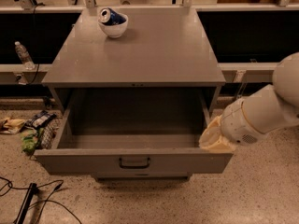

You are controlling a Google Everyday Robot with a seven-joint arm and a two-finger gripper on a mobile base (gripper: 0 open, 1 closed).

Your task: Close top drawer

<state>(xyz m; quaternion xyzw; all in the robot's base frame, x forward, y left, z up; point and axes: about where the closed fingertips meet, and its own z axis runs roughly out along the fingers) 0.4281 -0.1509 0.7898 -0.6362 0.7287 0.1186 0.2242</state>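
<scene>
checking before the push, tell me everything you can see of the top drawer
The top drawer is grey, metal by its look, pulled far out from under the cabinet top and level. Nothing shows inside it. A dark loop handle sits at its front's centre. The gripper is at its right front corner, seemingly against the rim; nothing else touches it.

White arm [261,113] from right edge, angled down-left, cream tool [216,136] at its tip
</scene>
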